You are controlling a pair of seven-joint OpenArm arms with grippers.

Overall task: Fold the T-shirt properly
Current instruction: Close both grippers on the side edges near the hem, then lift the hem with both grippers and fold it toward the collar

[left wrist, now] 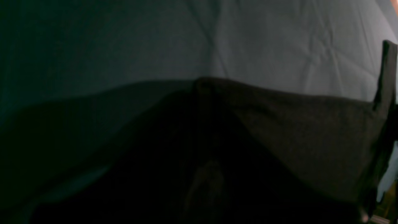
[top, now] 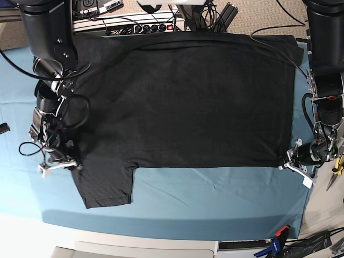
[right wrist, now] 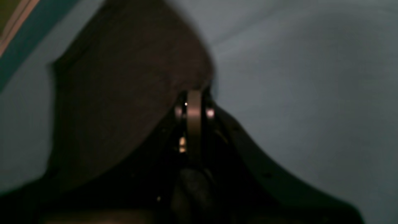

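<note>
Black shirt (top: pixel 183 102) spread flat on teal cloth (top: pixel 215 199) (plain side up).
Left gripper (top: pixel 290 160) pinches its hem corner; right gripper (top: pixel 70 161) clamps fabric nr the sleeve.

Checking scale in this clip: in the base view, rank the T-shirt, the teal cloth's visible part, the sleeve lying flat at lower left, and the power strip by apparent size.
1. T-shirt
2. Teal cloth, visible part
3. Sleeve
4. Power strip, partly hidden, so unsure
</note>
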